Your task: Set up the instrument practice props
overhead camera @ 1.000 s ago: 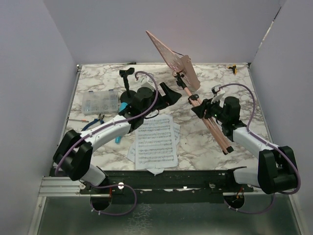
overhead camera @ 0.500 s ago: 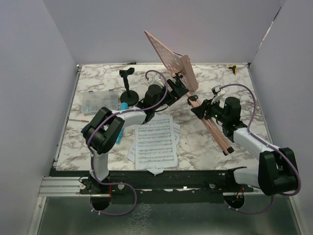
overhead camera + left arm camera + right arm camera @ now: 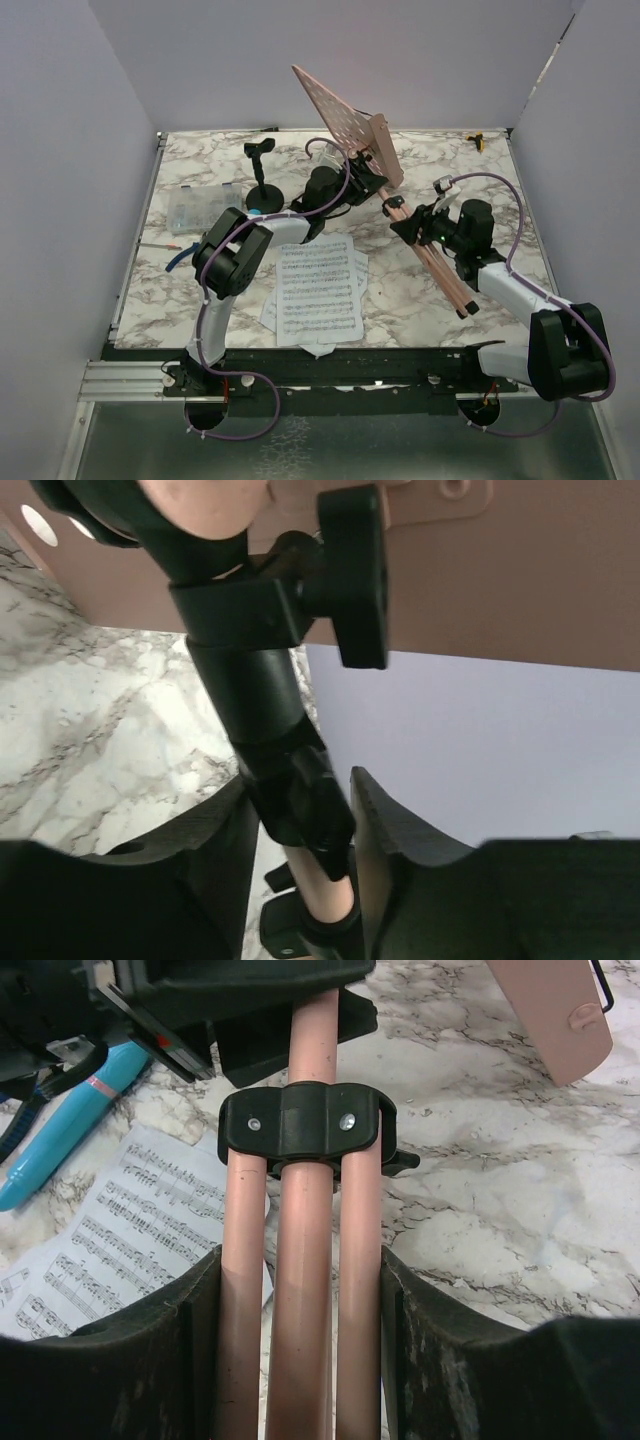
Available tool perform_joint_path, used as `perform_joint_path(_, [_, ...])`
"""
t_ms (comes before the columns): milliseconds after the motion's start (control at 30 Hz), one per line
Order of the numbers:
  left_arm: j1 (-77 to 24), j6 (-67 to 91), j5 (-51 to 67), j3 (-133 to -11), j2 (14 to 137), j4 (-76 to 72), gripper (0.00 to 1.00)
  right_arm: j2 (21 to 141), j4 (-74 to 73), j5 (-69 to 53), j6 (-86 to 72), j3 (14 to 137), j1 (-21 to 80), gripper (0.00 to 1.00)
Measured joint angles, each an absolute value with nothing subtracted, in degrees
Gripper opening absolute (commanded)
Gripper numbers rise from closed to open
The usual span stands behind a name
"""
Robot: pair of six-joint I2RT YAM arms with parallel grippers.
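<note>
My right hand [image 3: 300, 1295] is clamped around the three folded pink legs [image 3: 300, 1210] of the stand [image 3: 342, 125]. One finger presses on each outer leg, just below the black collar [image 3: 300, 1120] that bundles them.

My left hand [image 3: 305, 820] is closed on the black joint of the pole [image 3: 255, 690], right under the pink panel [image 3: 520, 590], and both fingers sit tight against it. So the stand hangs tilted between my two hands. The panel is high at the back middle and the legs slant down toward the near right of the worktop [image 3: 420, 290]. Whether their tips touch it, I cannot tell.

Out past my hands, the pages [image 3: 320, 285] lie fanned at the near middle, with the blue mic [image 3: 60, 1130] lying just beside them. The mic stand [image 3: 262, 178] is upright at the back left, and the clear box [image 3: 205, 208] sits near it.
</note>
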State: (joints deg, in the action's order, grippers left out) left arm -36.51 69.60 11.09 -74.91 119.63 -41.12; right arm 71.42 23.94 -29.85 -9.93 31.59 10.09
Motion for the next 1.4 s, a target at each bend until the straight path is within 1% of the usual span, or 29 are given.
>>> perform_joint_path(167, [-36.4, 69.9, 10.9, -75.2, 120.5, -40.8, 0.15, 71.3, 23.9, -30.1, -10.1, 31.4, 10.1, 0.01])
perform_joint_path(267, [-36.5, 70.0, 10.9, -75.2, 120.5, -40.6, 0.00, 71.3, 23.9, -30.0, -10.1, 31.1, 10.0, 0.01])
perform_joint_path(467, [-36.7, 69.2, 10.9, -75.3, 120.4, -40.6, 0.00, 71.2, 23.9, -30.1, -10.0, 31.0, 10.0, 0.01])
perform_joint_path(600, [-37.0, 67.7, 10.6, -75.3, 119.7, -39.8, 0.00, 70.6, 23.2, -30.1, -9.6, 31.0, 10.0, 0.07])
perform_joint_path(767, [-37.8, 63.9, 9.3, -75.3, 116.8, -36.6, 0.00, 68.9, 21.5, -30.8, -8.9, 31.0, 10.0, 0.22])
perform_joint_path(967, [-38.8, 59.3, 8.1, -75.3, 113.6, -34.3, 0.00, 66.8, 20.1, -31.6, -8.6, 31.1, 10.1, 0.46])
perform_joint_path(1133, [-39.6, 55.4, 7.2, -75.3, 110.9, -33.5, 0.00, 65.0, 19.9, -32.1, -8.3, 31.1, 10.1, 0.62])
perform_joint_path(1233, [-40.7, 52.7, 7.3, -75.4, 109.1, -32.5, 0.00, 64.3, 19.9, -32.1, -7.9, 32.3, 10.2, 0.68])
perform_joint_path(1300, [-42.2, 50.9, 7.9, -75.4, 108.1, -31.4, 0.00, 63.6, 20.1, -32.1, -7.9, 33.4, 10.4, 0.69])
perform_joint_path(1400, [-44.4, 48.1, 8.0, -75.5, 106.8, -30.0, 0.00, 61.2, 19.2, -32.1, -7.9, 33.7, 10.5, 0.74])
